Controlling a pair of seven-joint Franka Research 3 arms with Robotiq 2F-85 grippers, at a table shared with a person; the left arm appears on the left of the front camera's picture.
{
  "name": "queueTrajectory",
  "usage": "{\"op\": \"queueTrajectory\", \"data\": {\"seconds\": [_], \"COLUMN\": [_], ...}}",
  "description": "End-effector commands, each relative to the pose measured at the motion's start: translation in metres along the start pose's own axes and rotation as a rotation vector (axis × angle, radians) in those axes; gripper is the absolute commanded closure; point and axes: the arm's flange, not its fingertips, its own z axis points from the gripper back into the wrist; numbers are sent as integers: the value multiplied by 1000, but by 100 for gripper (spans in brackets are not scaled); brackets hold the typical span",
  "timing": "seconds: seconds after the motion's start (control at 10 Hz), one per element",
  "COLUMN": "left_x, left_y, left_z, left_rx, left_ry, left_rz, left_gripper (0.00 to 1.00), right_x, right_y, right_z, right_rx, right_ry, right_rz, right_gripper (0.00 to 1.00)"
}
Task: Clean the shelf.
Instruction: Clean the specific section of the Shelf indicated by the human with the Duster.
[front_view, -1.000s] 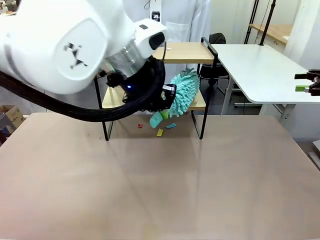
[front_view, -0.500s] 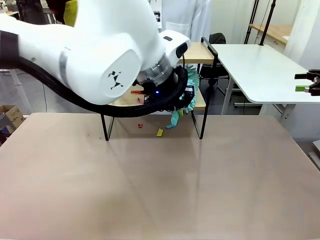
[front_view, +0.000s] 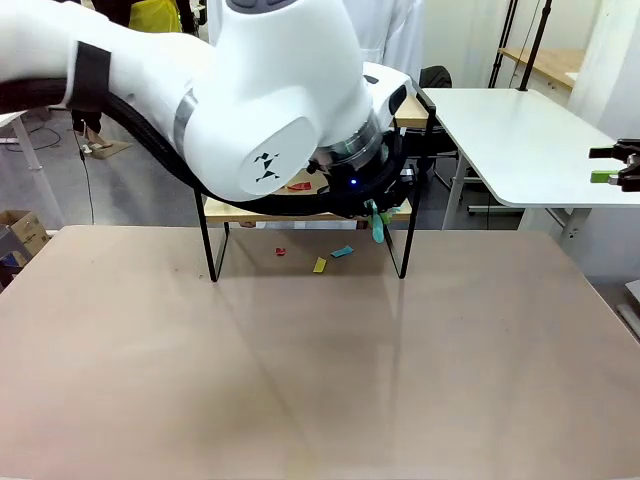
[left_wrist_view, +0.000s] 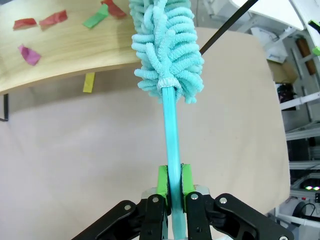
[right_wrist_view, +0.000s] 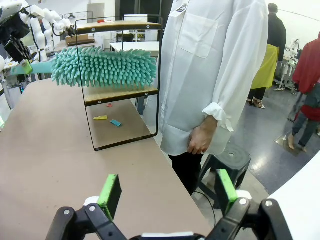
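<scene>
The left jaws are clamped shut on the slim turquoise plastic handle (left_wrist_view: 171, 145) of a fluffy teal microfibre duster (left_wrist_view: 167, 50), the green pads (left_wrist_view: 162, 181) pressing it from both sides. Straight out from these jaws the handle runs to the duster's shaggy head, which reaches over the edge of a light wooden board of the small black-framed two-tier shelf (left_wrist_view: 65, 50). On that board, off to one side of the head, lie red paper scraps (left_wrist_view: 52, 18), a green scrap (left_wrist_view: 95, 16) and a pink scrap (left_wrist_view: 29, 54); nearer the jaws, just past the board's edge, a yellow scrap (left_wrist_view: 89, 82) lies on the beige tabletop (left_wrist_view: 100, 150). From the front the big white left arm (front_view: 250, 100) covers much of the shelf (front_view: 405, 250), with a red bit (front_view: 281, 251), a yellow bit (front_view: 320, 265) and a blue bit (front_view: 343, 251) on the tabletop (front_view: 320, 380) between the shelf's legs. The right jaws are spread wide with nothing between them, one green pad (right_wrist_view: 110, 192) well apart from the other. Far ahead of them stands the shelf (right_wrist_view: 120, 95), the duster's head (right_wrist_view: 105, 67) stretched along the space between its two boards, above the lower one. Beside the shelf, and nearer these jaws, a person in a white coat (right_wrist_view: 215, 75) stands at the tabletop's edge with a hand (right_wrist_view: 200, 140) hanging down.
</scene>
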Motion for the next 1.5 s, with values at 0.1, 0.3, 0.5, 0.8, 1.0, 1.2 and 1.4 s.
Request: {"op": "queueTrajectory", "data": {"seconds": [0.1, 0.3, 0.5, 0.8, 1.0, 1.2, 1.4], "left_x": [-1, -10, -11, -14, -9, -4, 2], "left_y": [-17, -15, -4, -3, 10, 34, 67], "left_z": [-24, -44, -33, -42, -31, -17, 9], "left_rx": [30, 39, 22, 25, 90, 136, 170], "left_ry": [-6, 33, 38, 54, 58, 62, 105], "left_rz": [42, 40, 18, 22, 53, 105, 142], "left_gripper": [87, 87, 87, 87, 87, 87, 87], "right_x": [3, 3, 3, 3, 3, 3, 3], "right_y": [0, 0, 0, 0, 0, 0, 0], "right_z": [-1, -1, -1, -1, -1, -1, -1], "right_rx": [-3, -3, -3, -3, -3, -3, -3], "right_ry": [1, 1, 1, 1, 1, 1, 1], "right_rz": [4, 4, 4, 4, 4, 4, 4], "right_gripper": [0, 0, 0, 0, 0, 0, 0]}}
